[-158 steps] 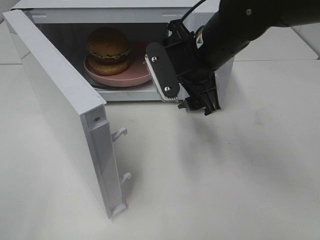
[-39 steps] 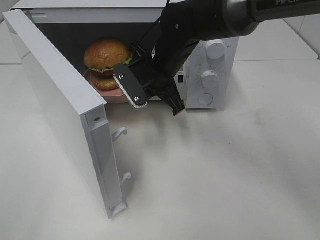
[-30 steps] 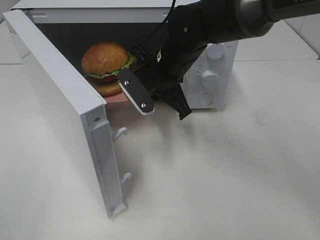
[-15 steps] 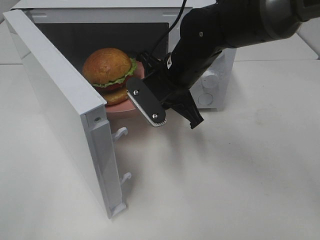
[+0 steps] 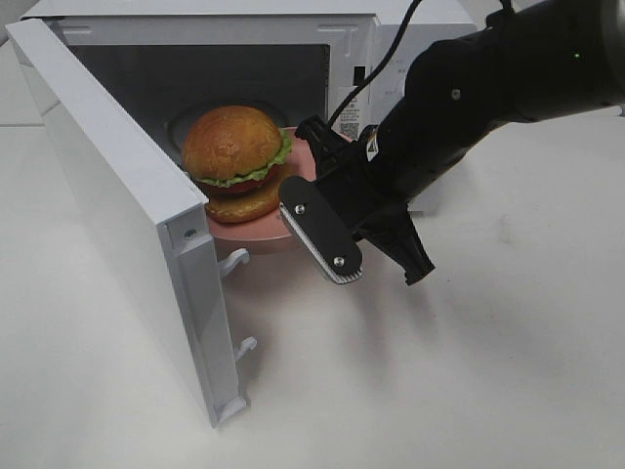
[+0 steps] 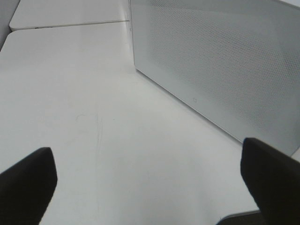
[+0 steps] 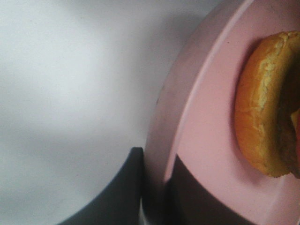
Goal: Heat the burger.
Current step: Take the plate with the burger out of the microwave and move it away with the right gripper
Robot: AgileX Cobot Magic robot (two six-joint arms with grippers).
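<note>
Burger (image 5: 234, 156) on pink plate (image 5: 259, 230) | microwave door (image 5: 127, 215) open beside

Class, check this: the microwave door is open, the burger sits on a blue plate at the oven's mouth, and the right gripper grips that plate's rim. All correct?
Not quite. The plate is pink, not blue, as the exterior high view shows. The rest holds: the microwave door is open, the burger sits on the plate, and the right gripper grips its rim.

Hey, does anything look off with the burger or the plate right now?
No. The burger is intact, its top bun resting on the bottom bun. The pink plate, gripped at its rim by the right gripper, juts past the open microwave front.
</note>
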